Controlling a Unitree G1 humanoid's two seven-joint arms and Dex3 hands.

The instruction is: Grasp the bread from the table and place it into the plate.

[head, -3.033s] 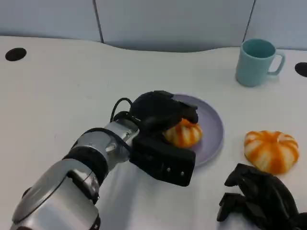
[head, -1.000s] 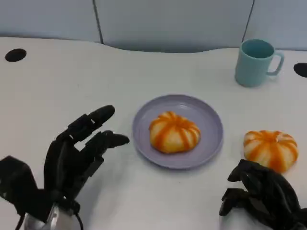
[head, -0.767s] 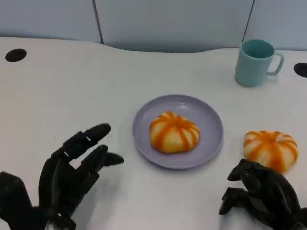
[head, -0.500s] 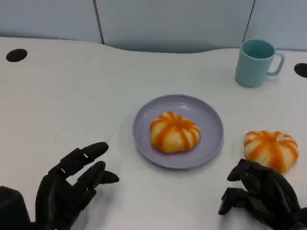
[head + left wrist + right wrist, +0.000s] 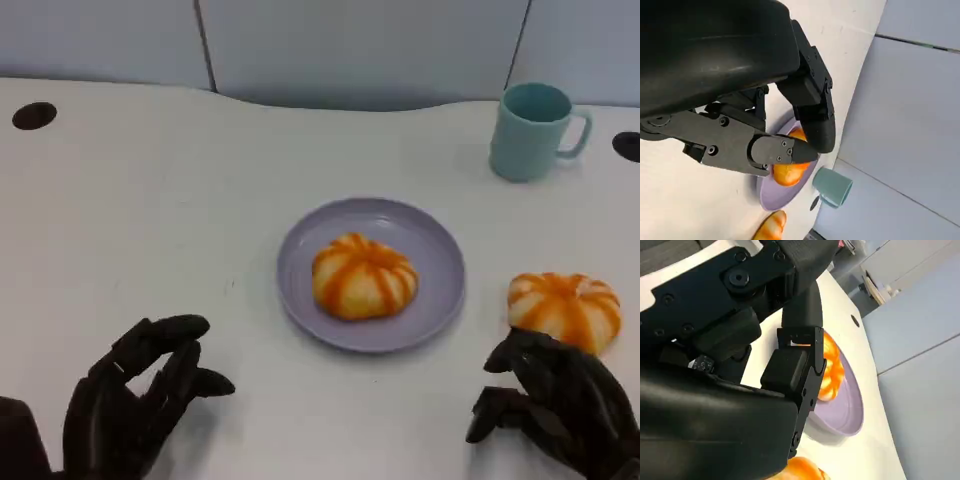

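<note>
One striped bun (image 5: 364,276) sits in the purple plate (image 5: 440,262); the second bun (image 5: 564,311) lies on the table beside the empty, curled right hand (image 5: 553,413), while the left hand (image 5: 135,402) is empty with fingers apart.

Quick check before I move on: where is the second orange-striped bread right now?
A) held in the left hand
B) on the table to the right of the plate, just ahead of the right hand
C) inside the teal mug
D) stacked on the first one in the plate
B: the second bread lies on the table beside the plate, just beyond the right hand, which is not holding it.
</note>
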